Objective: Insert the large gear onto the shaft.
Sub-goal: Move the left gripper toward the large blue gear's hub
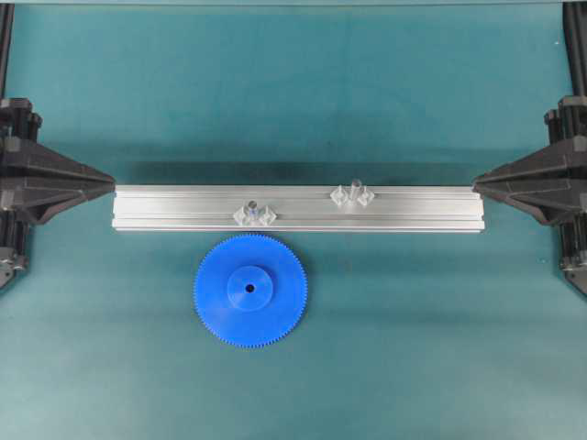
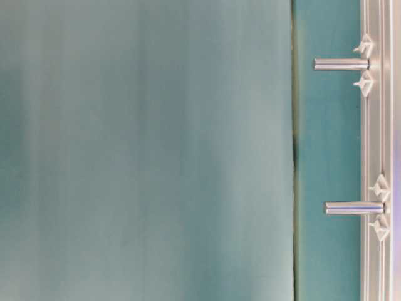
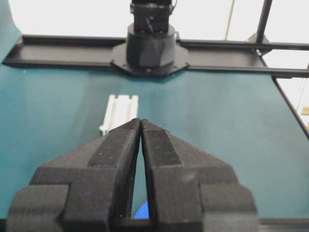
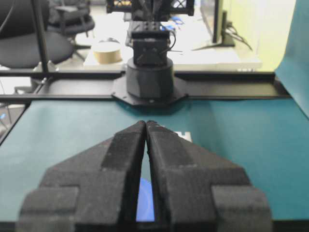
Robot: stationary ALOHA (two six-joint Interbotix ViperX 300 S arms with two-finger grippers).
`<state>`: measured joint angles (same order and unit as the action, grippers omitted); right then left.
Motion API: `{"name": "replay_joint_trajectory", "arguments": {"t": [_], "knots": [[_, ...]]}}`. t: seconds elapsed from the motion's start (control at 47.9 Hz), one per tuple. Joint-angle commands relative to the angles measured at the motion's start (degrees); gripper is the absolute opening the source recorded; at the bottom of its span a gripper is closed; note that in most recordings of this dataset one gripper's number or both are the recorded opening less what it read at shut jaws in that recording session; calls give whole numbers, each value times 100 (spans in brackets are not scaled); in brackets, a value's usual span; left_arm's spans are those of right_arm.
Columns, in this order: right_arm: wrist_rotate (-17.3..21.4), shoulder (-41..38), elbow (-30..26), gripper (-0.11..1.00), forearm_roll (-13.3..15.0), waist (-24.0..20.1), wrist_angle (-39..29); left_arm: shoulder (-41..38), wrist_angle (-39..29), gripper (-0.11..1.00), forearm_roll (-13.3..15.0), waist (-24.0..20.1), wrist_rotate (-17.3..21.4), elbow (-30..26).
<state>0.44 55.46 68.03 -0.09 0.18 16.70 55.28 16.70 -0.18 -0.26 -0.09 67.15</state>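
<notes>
Both grippers (image 3: pixel 140 126) (image 4: pixel 146 126) closed, empty; large gear (image 1: pixel 250 290) mostly hidden behind fingers in wrist views

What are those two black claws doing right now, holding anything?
Left gripper: closed, holding nothing.
Right gripper: closed, holding nothing.

Both arms sit drawn back at opposite edges, pointing inward toward each other. The left gripper (image 1: pixel 112 186) and right gripper (image 1: pixel 475 186) have their jaws pressed together, empty.
</notes>
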Motion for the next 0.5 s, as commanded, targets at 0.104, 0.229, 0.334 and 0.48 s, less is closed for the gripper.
{"name": "replay_joint_trajectory", "arguments": {"t": [0.104,0.229,0.334,0.48], "knots": [[88,70,-70,25,-123,-9,-299,-141,-791,0,-70,325,-334,-448],[290,229,-132,14,-132,-9,-1037,-325,-1494,-1,-70,545,-422,-791],[378,343,-299,11,-132,-9,-1714,-659,-1960,-1,-70,668,-413,-1099],[387,360,-554,12,-132,-9,-2646,-1389,-2399,-1,-79,835,-439,-1512]]}}
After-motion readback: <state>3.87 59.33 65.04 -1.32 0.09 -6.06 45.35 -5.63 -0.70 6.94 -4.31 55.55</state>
